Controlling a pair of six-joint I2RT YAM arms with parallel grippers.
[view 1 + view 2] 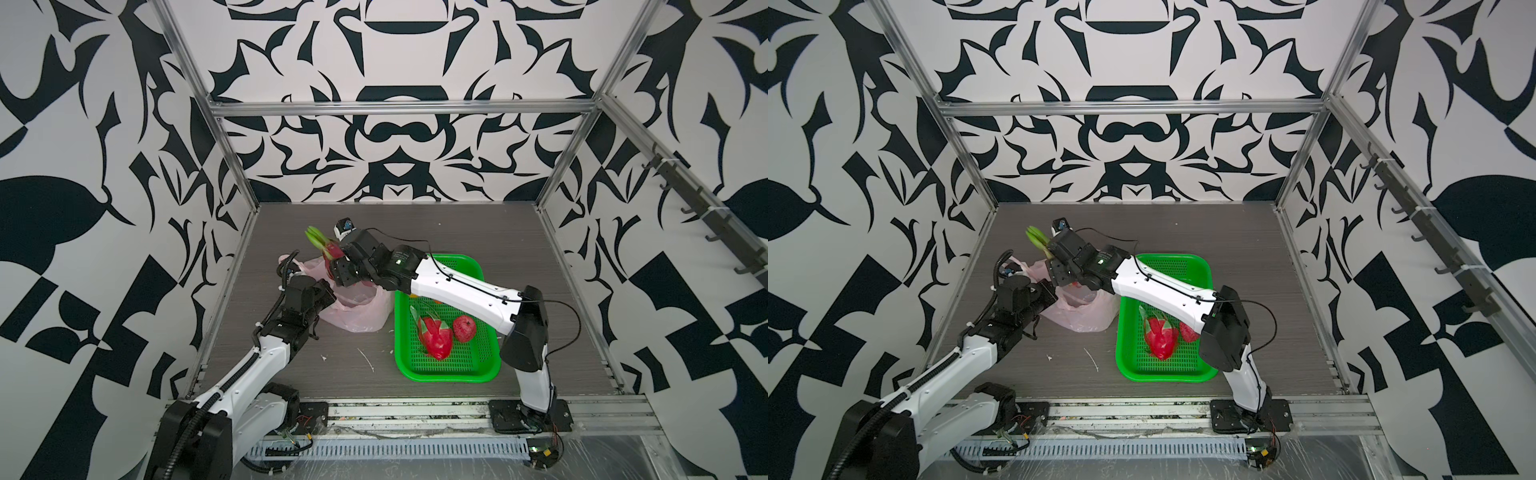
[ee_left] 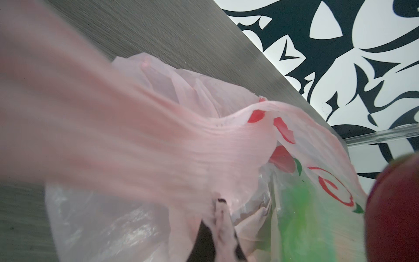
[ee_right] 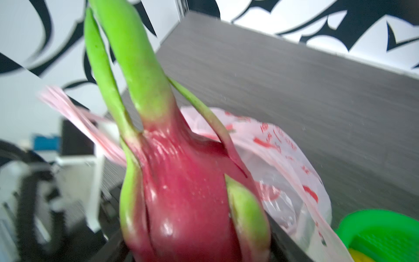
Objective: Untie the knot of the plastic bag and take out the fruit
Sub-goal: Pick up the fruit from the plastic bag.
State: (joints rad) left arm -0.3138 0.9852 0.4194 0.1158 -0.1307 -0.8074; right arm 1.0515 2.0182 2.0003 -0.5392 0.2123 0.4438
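– Right wrist view is filled by a dragon fruit (image 3: 181, 192), glossy magenta with long, waxy green scales. Which step is this?
– Taking out the fruit, I judge. No knot shows anywhere. The plastic bag (image 1: 357, 316) lies open-mouthed directly beneath the right gripper (image 1: 334, 259), which is clamped wide on that dragon fruit and holds it clear above the bag.
– And the left gripper (image 2: 221, 215)?
– Its jaws are pressed together on a band of the bag. The film is thin, pale pink and pleated, with red print, and it is drawn taut away from the right gripper so the mouth gapes.
– What does the next move call for?
– Carrying the fruit back toward the right arm's base, over the green basket (image 1: 449, 376) just beside the bag, and lowering it before letting go. The skin looks slick and the shape is a tapering oval, so it may roll.
– Is there room?
– A second dragon fruit (image 1: 436, 338) and a rough red round fruit (image 1: 464, 328) lie at the end of the rigid, perforated basket far from the gripper. A sliver of yellow fruit (image 3: 360, 255) shows at the nearer end, and the arm hides the middle. The bag looks limp and probably empty, though I cannot be sure.
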